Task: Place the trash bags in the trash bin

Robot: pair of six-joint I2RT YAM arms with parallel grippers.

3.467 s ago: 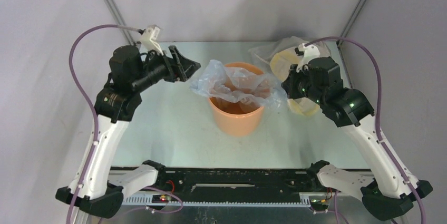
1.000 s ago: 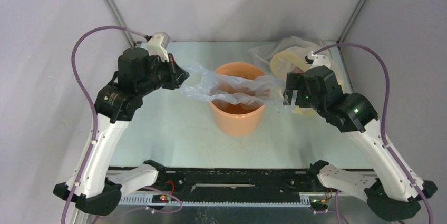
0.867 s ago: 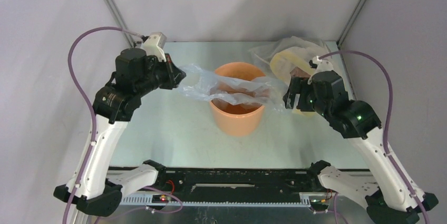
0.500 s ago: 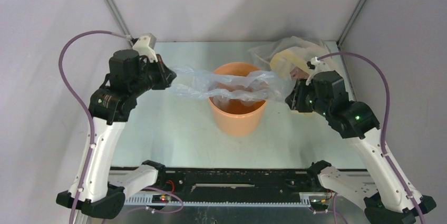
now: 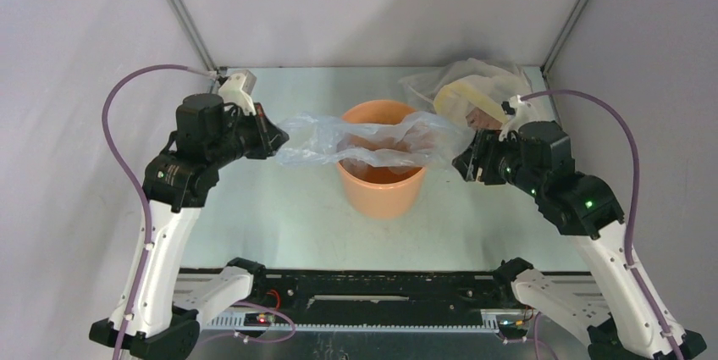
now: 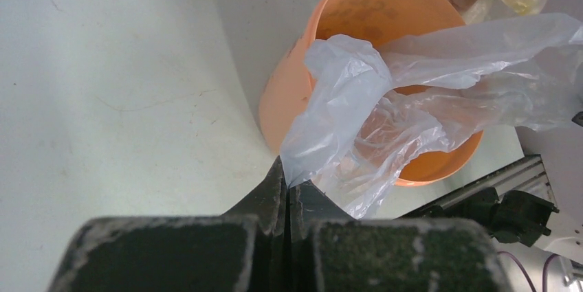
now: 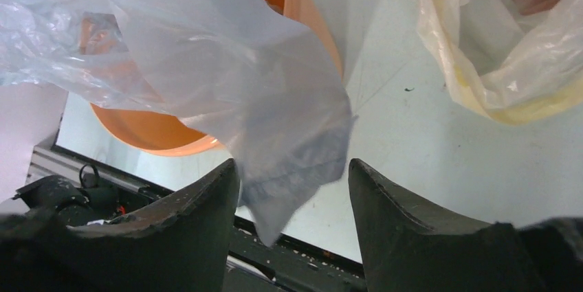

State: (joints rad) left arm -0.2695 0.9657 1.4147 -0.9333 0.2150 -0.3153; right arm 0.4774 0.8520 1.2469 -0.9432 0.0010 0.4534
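Note:
The trash bag (image 5: 372, 135), a thin pale blue-grey film, lies stretched across the mouth of the orange trash bin (image 5: 381, 195), with part of it sagging inside. My left gripper (image 5: 273, 135) is left of the bin and shut on the bag's left corner (image 6: 309, 161); its jaws are pressed together in the left wrist view. My right gripper (image 5: 467, 161) hovers just right of the bin and is open. In the right wrist view a loose flap of the bag (image 7: 289, 141) hangs between its fingers (image 7: 292, 182), unpinched.
A bulky clear-and-yellow plastic bundle (image 5: 470, 93) lies on the table at the back right, just behind my right gripper, and shows again (image 7: 495, 65) in the right wrist view. The black base rail (image 5: 372, 288) runs along the near edge.
The left arm drew the bag's left end farther left, stretching it over the bin. The right gripper narrowed on the bag's right end, then widened again and dropped back slightly.

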